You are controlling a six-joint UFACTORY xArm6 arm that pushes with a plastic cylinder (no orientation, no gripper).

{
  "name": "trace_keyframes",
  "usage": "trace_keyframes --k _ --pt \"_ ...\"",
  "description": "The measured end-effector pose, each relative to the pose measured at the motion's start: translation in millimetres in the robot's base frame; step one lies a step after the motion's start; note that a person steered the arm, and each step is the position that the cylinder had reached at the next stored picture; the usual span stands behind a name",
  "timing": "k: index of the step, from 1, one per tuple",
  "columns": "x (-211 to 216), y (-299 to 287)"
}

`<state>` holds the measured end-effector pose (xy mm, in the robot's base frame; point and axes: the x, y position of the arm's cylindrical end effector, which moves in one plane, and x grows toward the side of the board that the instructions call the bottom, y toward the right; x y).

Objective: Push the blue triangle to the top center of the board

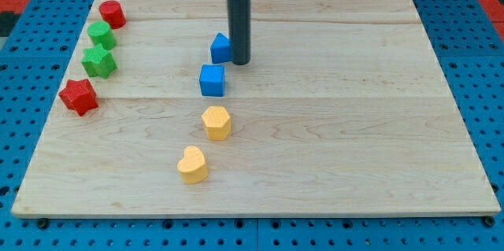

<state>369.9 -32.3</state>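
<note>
Only 1 view is given: a camera set above and in front of the pale wooden board (331,125), looking down at a slant toward its far edge. It stands far enough back to take in nearly the whole board, ringed by blue perforated table (488,86).

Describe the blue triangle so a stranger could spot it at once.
On the wooden board, a line of four blocks runs down the middle. The blue triangle is the topmost, right beside my tip. The blue cube below it is square-faced.
</note>
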Motion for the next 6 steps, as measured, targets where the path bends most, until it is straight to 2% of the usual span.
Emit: trace_keyframes --k 1,2,3,4,5,6 --pt "-6.2 -23.5" --pt "-43.4 -50.7" --pt "-86.8 -49.1" --pt "-83.4 -88.2" --pt "-109.8 -86.3" --pt "-123.3 -38.8"
